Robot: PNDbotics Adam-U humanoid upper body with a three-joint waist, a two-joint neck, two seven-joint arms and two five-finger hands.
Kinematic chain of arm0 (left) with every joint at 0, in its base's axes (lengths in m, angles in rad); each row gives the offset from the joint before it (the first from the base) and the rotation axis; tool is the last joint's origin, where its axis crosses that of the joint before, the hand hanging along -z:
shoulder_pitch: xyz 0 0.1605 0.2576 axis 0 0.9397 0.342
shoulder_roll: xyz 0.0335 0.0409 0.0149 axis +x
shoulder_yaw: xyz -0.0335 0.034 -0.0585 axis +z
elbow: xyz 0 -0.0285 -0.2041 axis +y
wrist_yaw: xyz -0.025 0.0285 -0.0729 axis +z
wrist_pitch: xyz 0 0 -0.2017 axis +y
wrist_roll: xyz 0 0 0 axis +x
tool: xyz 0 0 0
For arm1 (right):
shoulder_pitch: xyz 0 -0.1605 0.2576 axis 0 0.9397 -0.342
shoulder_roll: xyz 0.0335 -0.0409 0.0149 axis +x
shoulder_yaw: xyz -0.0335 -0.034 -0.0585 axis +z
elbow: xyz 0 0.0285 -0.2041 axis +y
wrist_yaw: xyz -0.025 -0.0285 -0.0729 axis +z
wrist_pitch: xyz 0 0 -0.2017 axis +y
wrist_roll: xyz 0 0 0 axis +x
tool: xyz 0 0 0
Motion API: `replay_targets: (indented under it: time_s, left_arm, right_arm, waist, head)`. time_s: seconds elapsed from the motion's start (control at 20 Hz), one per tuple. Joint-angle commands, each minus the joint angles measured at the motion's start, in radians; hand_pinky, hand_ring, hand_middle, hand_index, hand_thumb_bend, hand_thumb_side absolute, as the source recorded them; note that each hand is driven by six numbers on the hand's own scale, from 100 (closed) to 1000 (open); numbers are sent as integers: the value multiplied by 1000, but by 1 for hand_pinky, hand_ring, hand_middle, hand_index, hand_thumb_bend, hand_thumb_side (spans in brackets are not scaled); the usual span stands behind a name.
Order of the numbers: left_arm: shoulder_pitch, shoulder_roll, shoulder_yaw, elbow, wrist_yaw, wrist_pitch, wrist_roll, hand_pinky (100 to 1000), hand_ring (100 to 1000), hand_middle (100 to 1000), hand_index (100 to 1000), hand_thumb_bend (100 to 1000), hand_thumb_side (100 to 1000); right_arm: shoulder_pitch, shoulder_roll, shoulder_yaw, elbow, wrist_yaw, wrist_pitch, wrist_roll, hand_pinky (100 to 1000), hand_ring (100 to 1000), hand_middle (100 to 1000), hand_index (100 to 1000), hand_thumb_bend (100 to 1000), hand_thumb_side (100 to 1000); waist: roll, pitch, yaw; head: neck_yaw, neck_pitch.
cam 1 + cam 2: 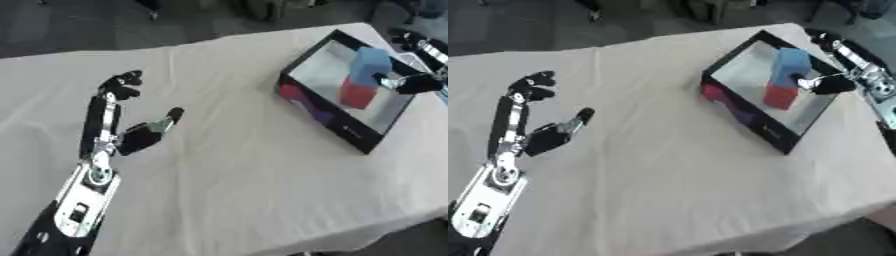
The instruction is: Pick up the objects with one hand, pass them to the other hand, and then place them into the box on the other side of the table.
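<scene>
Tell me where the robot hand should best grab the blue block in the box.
Probably the blue block's upper half, from above and the right: it stands upright on the red block inside the box, whose walls hinder low approaches; the right robot hand is beside it.

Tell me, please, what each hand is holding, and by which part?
Left hand holds nothing. Right hand touches the blue rectangular block's lower side above the red block; it does not grip it.

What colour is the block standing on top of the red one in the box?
Blue: the blue block stands on the red block, clearest in the left eye view.
</scene>
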Motion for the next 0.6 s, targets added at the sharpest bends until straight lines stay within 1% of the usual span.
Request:
replay_targets:
  time_s: [0.05, 0.1, 0.3, 0.45, 0.6]
  left_arm:
    - [-14, 11, 5, -30, 6, 0, 11, 747, 643, 669, 820, 629, 372]
    - [-14, 12, 5, -31, 7, 0, 11, 747, 643, 670, 820, 626, 374]
    - [-13, 19, 5, -32, 7, 2, 10, 747, 644, 671, 818, 622, 377]
    - [-13, 22, 6, -32, 6, 4, 11, 743, 640, 666, 815, 617, 378]
    - [-14, 27, 8, -35, 8, 9, 13, 740, 637, 664, 814, 612, 381]
  right_arm:
    - [-7, -27, -31, -33, -39, 17, -16, 1000, 1000, 1000, 1000, 137, 100]
    - [-10, -23, -40, -49, -55, 28, -26, 1000, 1000, 1000, 1000, 100, 100]
    - [-26, -23, -73, -154, -125, 63, -52, 1000, 1000, 1000, 1000, 100, 100]
    - [-57, -19, -85, -226, -175, 107, -47, 1000, 1000, 1000, 1000, 100, 100]
    - [-65, -24, -90, -287, -226, 157, -39, 1000, 1000, 1000, 1000, 100, 100]
  waist:
    - [-5, -16, -1]
    - [-4, -16, -1]
    - [-7, -21, 0]
    - [-8, -25, 0]
    - [-8, -28, 0]
  head:
    - [8, 0]
    - [10, 1]
    - [25, 7]
    - [40, 11]
    - [51, 14]
